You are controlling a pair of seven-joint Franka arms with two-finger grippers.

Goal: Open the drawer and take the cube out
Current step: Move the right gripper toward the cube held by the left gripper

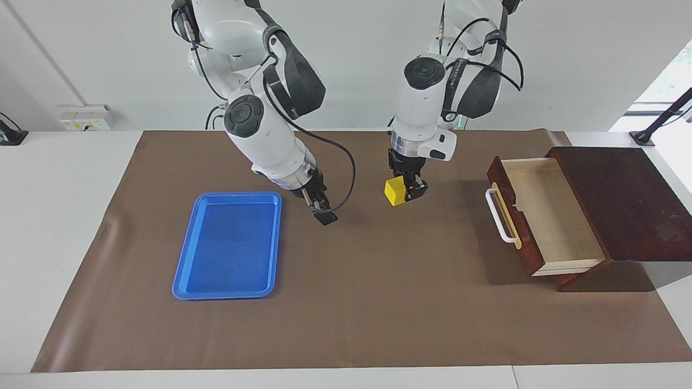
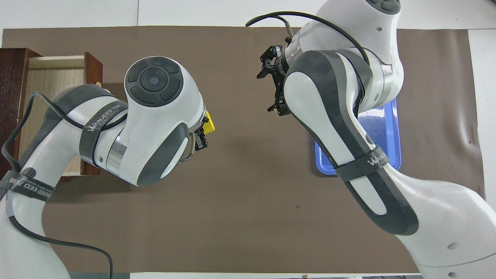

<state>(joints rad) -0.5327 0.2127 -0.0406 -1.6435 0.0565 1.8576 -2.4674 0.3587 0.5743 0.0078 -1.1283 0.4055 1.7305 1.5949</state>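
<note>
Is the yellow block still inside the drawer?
No, the yellow cube is up in the left gripper, over the brown mat, and the open drawer holds nothing.

An empty blue tray (image 1: 227, 246) lies flat on a brown mat (image 1: 378, 302).
</note>
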